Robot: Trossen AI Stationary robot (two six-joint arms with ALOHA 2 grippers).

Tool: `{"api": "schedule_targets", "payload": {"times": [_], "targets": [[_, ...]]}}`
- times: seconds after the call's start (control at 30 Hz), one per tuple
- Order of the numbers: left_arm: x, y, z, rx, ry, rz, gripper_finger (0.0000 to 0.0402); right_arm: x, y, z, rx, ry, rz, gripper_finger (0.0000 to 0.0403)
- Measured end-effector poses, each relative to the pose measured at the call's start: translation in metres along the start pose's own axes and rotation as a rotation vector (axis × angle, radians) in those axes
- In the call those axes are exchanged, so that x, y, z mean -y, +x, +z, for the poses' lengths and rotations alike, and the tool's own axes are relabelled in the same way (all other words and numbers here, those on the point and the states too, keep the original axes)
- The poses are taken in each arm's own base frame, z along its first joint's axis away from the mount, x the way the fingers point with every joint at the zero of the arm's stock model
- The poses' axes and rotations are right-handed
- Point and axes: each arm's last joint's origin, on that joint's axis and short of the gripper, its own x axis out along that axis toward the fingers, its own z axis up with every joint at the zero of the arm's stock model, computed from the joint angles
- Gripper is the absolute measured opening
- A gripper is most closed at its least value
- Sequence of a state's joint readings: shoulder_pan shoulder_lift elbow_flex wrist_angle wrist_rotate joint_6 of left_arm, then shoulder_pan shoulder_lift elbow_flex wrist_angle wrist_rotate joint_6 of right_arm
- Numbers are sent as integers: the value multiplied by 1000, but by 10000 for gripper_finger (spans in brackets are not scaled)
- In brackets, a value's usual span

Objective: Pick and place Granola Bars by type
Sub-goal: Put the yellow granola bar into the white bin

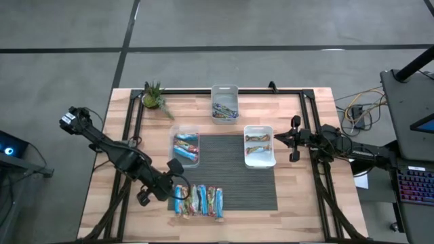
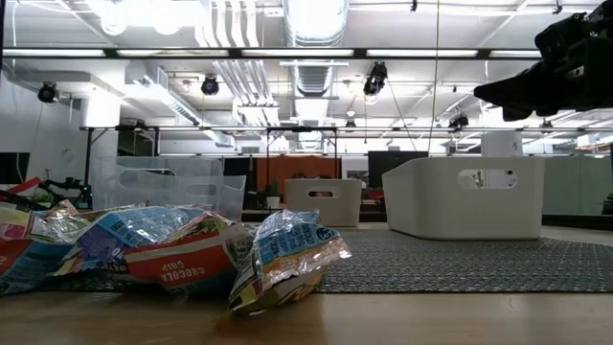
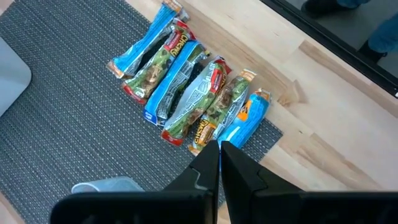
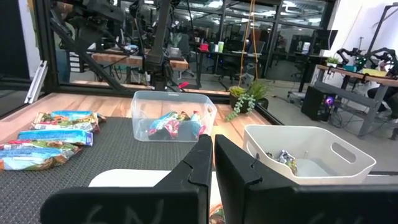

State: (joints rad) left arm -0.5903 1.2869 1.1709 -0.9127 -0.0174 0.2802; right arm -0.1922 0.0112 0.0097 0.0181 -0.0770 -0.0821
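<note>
The main risk lies in the tight packing of the loose granola bars (image 1: 199, 200). They lie side by side, touching and partly overlapping, at the near edge of the dark woven mat (image 1: 234, 196). A gripper coming down on one bar is likely to catch its neighbour too, or push the row off the mat onto the wooden table (image 1: 305, 203). The shiny wrappers look slippery and crinkled, so a pinch on a loose end may slide off. Sorting by type could also go astray, since several wrappers share blue and green tones.

The left gripper (image 3: 219, 152) hovers well above the left end of the row, its fingers pressed together and holding nothing. The right gripper (image 4: 213, 146) waits at the right side of the table beside the white bin (image 1: 259, 146), likewise closed and empty.

The loose bars are slim oblongs in glossy wrappers: blue, green and brownish-orange with red labels. More bars already lie in the clear bin (image 1: 184, 146) on the left part of the mat, in the white bin, and in the far bin (image 1: 224, 103).
</note>
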Motion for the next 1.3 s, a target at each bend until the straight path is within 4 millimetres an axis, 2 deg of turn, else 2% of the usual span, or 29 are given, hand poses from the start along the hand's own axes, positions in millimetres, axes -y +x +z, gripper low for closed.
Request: {"api": "schedule_targets", "payload": {"times": [1.3], "targets": [[4,0,-5,-51,15,-24,0,0,0,0,0,0,0,9]]}}
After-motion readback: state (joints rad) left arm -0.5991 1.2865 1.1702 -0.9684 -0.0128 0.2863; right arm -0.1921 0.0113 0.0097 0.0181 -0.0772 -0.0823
